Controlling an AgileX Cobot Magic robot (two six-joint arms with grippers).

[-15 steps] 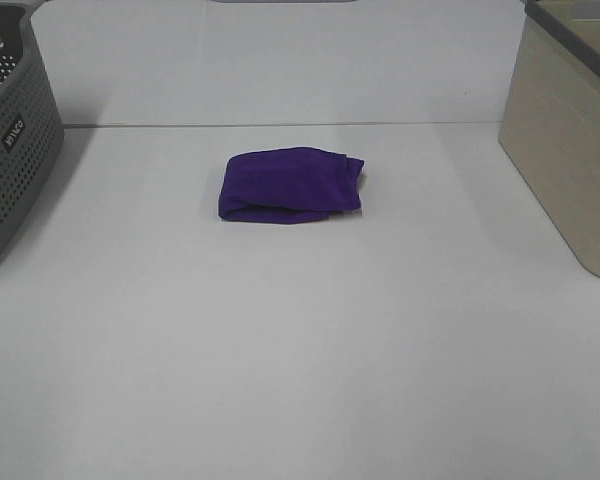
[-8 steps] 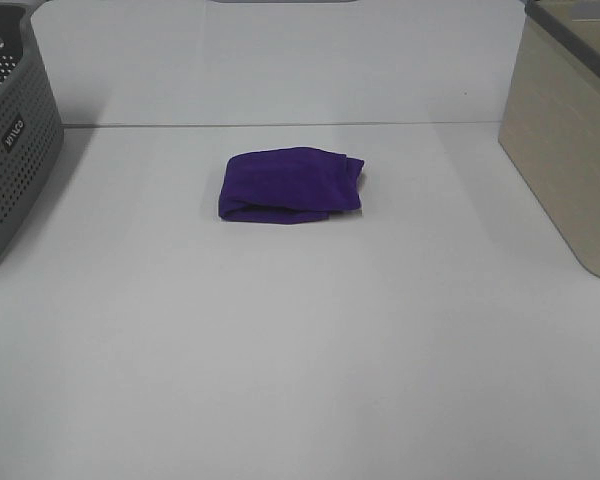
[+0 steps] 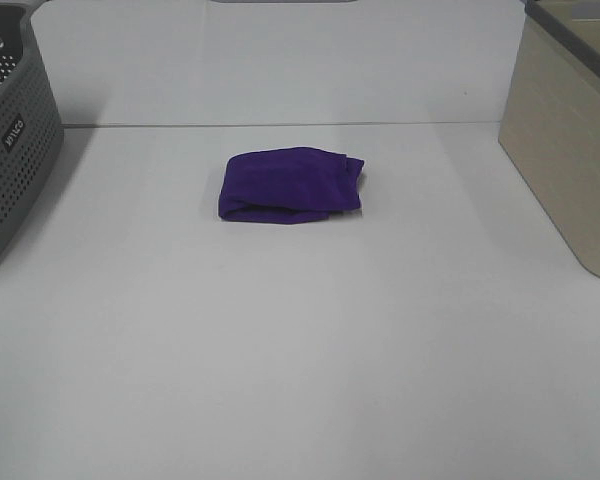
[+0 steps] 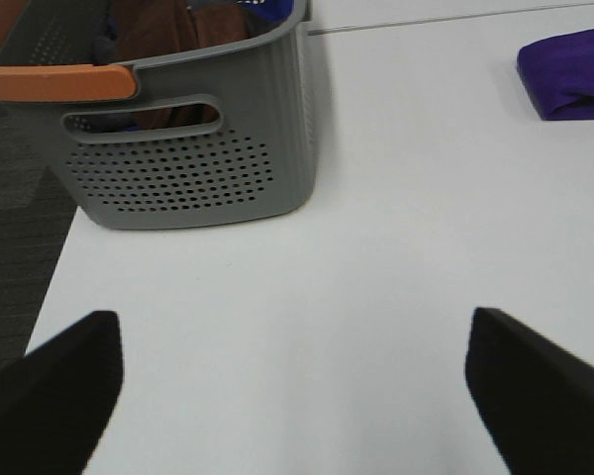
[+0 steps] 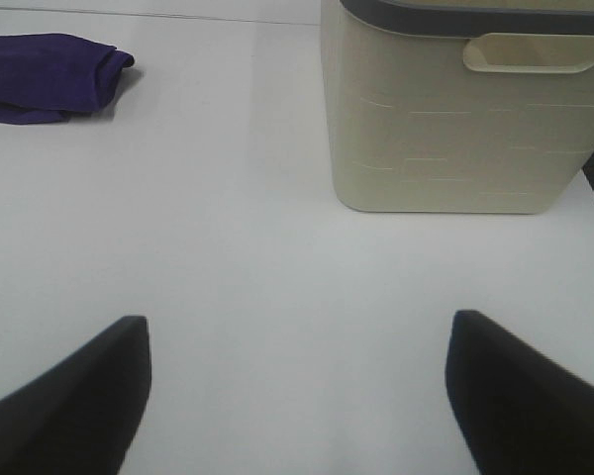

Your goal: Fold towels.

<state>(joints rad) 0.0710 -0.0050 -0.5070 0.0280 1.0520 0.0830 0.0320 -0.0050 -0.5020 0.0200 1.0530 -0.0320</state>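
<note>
A deep purple towel (image 3: 290,185) lies folded into a small thick rectangle on the white table (image 3: 300,340), a little beyond its middle. It also shows in the left wrist view (image 4: 570,72) and in the right wrist view (image 5: 48,76). No white tag shows. Neither arm appears in the exterior high view. My left gripper (image 4: 297,381) is open and empty above bare table near the grey basket. My right gripper (image 5: 297,381) is open and empty above bare table near the beige basket. Both are far from the towel.
A grey perforated basket (image 3: 8,140) stands at the table's left edge; in the left wrist view (image 4: 193,148) it holds brown and blue cloth. A beige basket (image 3: 570,140) with a dark rim stands at the right edge, also seen in the right wrist view (image 5: 455,119).
</note>
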